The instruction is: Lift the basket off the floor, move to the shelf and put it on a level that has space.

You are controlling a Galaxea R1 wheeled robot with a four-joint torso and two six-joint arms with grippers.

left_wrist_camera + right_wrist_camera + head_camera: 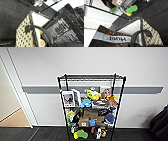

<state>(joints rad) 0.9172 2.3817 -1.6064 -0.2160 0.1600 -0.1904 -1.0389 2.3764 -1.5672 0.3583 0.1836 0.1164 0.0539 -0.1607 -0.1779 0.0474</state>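
A: Tool state first, left arm: I cannot tell. In the left wrist view the basket (25, 36) sits close under the camera, checkered wall and dark loop handle (37, 29) plain, but no fingertips resolve.

B: Right arm, same entry: cannot tell. The right wrist view has the other loop handle (140, 34) right at the lens, white liner beyond it. A dark pouch printed "Huel" (110, 37) lies inside the basket.

A: Basket position: above the floor (10, 17), carpet visible beneath and past it, one arm at each end. Judged carried, not resting.

B: Step in hand, by judgement: lift done, approach nearly done. The shelf (91, 107) stands straight ahead against the wall in the head view.

A: Farther out: top level (91, 77) is bare wire grid between the post tops. Lower tiers are crowded with boxes, packets and toys; green and yellow toy (131, 9) on the bottom tier, near its front edge.

B: Next move calls for raising the basket level above the post tops, then setting it down square on the grid, rim clear of the front posts.

A: Unresolved: handle contact, basket underside, how much clearance the top tier gives.
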